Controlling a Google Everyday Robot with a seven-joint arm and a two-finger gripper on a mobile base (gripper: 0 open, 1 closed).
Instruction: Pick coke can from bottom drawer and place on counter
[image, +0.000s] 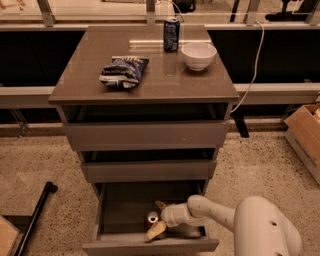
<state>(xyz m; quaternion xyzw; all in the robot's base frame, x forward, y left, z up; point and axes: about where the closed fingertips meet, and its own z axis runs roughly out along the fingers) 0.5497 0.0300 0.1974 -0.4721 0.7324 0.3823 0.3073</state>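
Note:
The bottom drawer (150, 246) is pulled out at the foot of the cabinet. The coke can (152, 217) stands inside it near the front, its silver top and a bit of red showing. My gripper (156, 218) reaches into the drawer from the right on the white arm (215, 214). Its fingers (155, 231) stand apart on either side of the can, one behind and one in front, wider than the can. The counter (90, 75) is the glossy grey-brown top of the cabinet.
On the counter are a chip bag (123, 71), a tall dark blue can (171, 34) and a white bowl (198, 55). The two upper drawers (145, 135) are slightly open. A cardboard box (306, 135) sits at the right, a black pole (35, 220) on the floor at the left.

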